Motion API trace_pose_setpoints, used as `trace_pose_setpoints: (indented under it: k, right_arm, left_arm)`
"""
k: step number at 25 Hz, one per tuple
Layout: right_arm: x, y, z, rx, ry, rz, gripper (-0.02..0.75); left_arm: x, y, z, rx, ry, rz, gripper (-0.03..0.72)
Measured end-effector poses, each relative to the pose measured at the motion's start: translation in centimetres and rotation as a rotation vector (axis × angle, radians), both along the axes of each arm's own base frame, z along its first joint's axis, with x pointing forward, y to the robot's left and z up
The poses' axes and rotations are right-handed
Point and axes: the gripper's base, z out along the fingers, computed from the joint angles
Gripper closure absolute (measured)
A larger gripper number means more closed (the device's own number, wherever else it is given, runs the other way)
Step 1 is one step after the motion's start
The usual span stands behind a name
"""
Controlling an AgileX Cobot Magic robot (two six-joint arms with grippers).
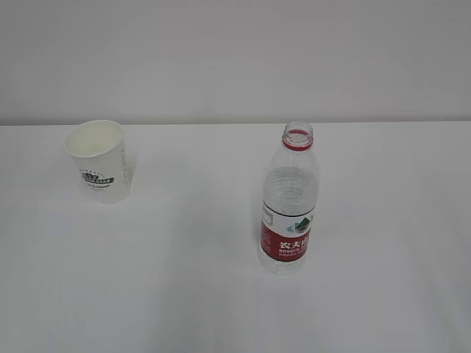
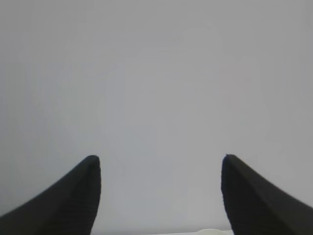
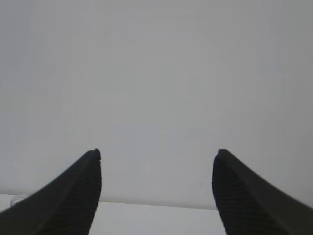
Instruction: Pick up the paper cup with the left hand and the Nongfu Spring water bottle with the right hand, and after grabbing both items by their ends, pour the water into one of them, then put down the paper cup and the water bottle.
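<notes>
Standing apart on white table (image 1: 221, 309), paper cup (image 1: 100, 160) left, Nongfu Spring water bottle (image 1: 289, 202) right

You can count one paper cup (image 1: 99, 160) on the table (image 1: 184, 294). You can count one Nongfu Spring water bottle (image 1: 289, 202) there too, and it has no cap on top. That makes two things standing on one white table. You also have two grippers: one left hand (image 2: 160, 196) and one right hand (image 3: 157, 191). Each one shows two black fingers, so you can count four fingers in all. The bottle has one red label.
</notes>
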Motion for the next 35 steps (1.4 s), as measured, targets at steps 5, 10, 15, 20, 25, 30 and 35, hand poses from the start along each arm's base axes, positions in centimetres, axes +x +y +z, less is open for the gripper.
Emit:
trace_pose_setpoints:
  k: [5,10,15,20,25,30,35]
  right_arm:
    - [0.0,0.0,0.2,-0.001,-0.026,-0.001,0.204]
    - [0.0,0.0,0.3,-0.004,-0.028,-0.003,0.203]
    - [-0.1,0.0,0.4,-0.009,-0.044,-0.007,0.203]
    - [-0.1,-0.1,0.6,-0.013,-0.072,-0.009,0.203]
    - [-0.1,-0.1,0.7,-0.030,-0.076,-0.020,0.203]
    - [0.5,-0.1,0.7,-0.036,-0.059,-0.020,0.203]
    - [1.5,0.1,1.2,-0.038,-0.067,-0.015,0.203]
  left_arm:
    - [0.0,-0.2,0.1,-0.044,-0.004,-0.032,0.127]
    - [-0.3,-0.1,1.0,-0.039,-0.111,-0.024,0.127]
    - [-0.7,0.0,1.8,0.010,-0.204,0.008,0.127]
    - [-0.7,0.0,1.8,0.015,-0.210,0.011,0.127]
    - [-0.6,0.0,1.7,0.018,-0.188,0.012,0.127]
    - [0.3,0.0,1.6,0.019,-0.143,0.012,0.129]
    - [2.0,-0.1,1.9,0.022,-0.110,0.010,0.129]
